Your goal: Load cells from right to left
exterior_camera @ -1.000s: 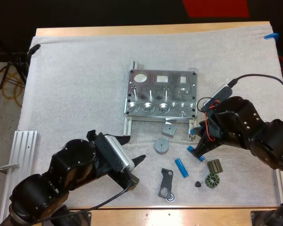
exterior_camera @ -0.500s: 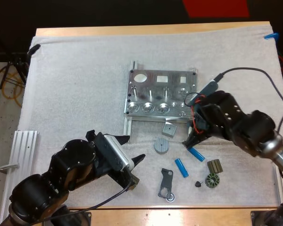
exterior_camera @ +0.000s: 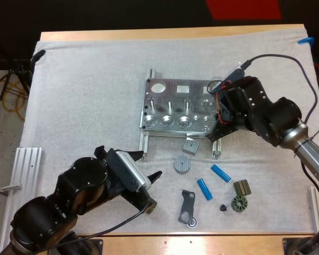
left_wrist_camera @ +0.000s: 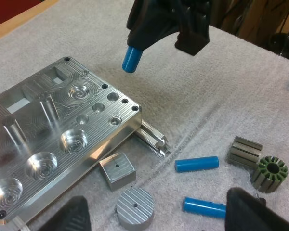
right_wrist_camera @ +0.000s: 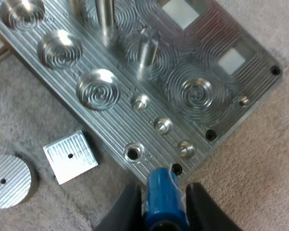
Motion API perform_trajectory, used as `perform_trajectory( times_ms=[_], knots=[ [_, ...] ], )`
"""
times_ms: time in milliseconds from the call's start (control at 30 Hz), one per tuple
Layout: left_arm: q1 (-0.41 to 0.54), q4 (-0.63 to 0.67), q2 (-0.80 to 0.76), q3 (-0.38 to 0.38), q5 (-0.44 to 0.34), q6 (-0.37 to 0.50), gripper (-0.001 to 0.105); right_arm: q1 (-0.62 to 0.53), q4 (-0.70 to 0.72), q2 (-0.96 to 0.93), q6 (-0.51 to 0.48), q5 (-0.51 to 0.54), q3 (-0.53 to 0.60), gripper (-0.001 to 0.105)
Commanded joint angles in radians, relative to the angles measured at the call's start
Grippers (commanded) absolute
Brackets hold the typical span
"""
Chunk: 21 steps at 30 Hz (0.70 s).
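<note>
While the right gripper (exterior_camera: 219, 129) pinches a blue cylinder (right_wrist_camera: 161, 195) just off the block (exterior_camera: 181, 109), none looks loaded; two loose cylinders (exterior_camera: 220, 173) (exterior_camera: 203, 188) toward the near mat (exterior_camera: 85, 95) edge; left gripper (exterior_camera: 148, 166) spread.

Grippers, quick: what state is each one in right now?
Left gripper: open, holding nothing.
Right gripper: closed on a blue cylinder, at the corner of the metal fixture.
</note>
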Motion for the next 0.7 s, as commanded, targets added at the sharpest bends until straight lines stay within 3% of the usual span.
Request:
perform_trajectory(
  times_ms=[0, 400, 667],
  knots=[
    [-0.002, -0.004, -0.002, -0.006, -0.026, -0.013, 0.059, -0.004, 0.007, 0.012, -0.015, -0.008, -0.012, 0.001],
    [-0.002, -0.004, -0.002, -0.006, -0.026, -0.013, 0.059, -0.004, -0.077, 0.123, -0.06, 0.001, -0.012, 0.001],
    [-0.002, -0.004, -0.002, -0.006, -0.026, -0.013, 0.059, -0.005, -0.1, 0.191, -0.129, 0.093, -0.012, 0.001]
  ],
)
